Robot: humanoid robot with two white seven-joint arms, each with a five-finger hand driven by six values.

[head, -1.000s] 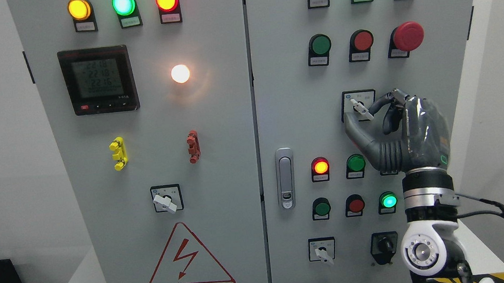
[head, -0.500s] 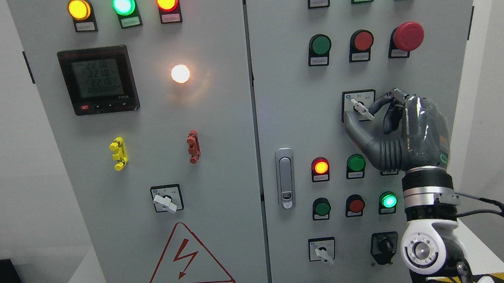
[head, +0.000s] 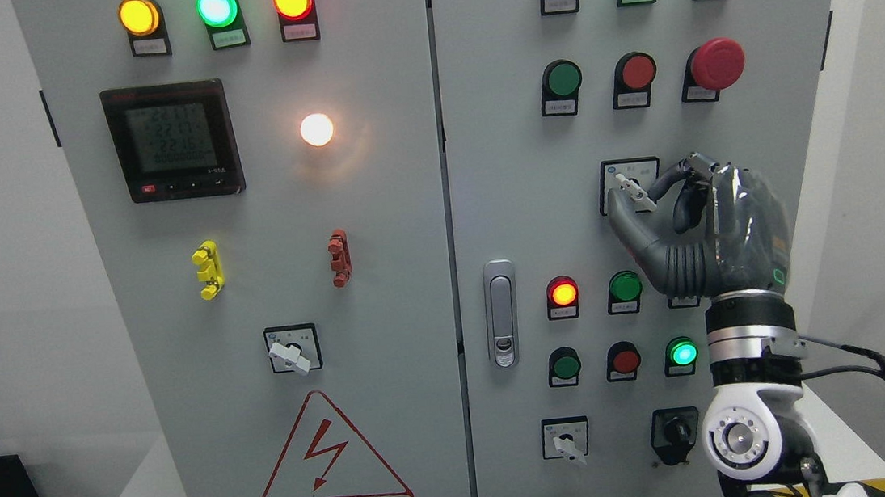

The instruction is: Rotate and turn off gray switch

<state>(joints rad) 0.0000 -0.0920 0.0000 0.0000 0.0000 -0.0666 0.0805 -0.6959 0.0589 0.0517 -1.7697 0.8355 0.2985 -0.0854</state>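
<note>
1. Across the whole view stands a gray cabinet (head: 413, 284) with two doors, left and right, and one latch (head: 501, 312) on the right door's left edge.
2. On the left door sits one meter (head: 172, 140), and below it one warning triangle (head: 332, 466).
3. Rising from the lower right, the right hand (head: 701, 232) reaches the right door; its thumb and forefinger are pinched on the gray switch (head: 636, 191), the other fingers curled behind.
4. That switch sits mid-right on the right door, its lever slanting from upper left to lower right.
5. Gray rotary switches number three: the held one, one (head: 290, 352) on the left door, one (head: 567, 441) low on the right door. One black knob (head: 675, 431) is beside the last.
6. One red mushroom button (head: 715, 64) is at upper right.
7. Lit lamps on the left door number four: yellow, green, red, and white (head: 316, 129).
8. Two small clips, yellow (head: 207, 269) and red (head: 339, 257), sit mid-left.
</note>
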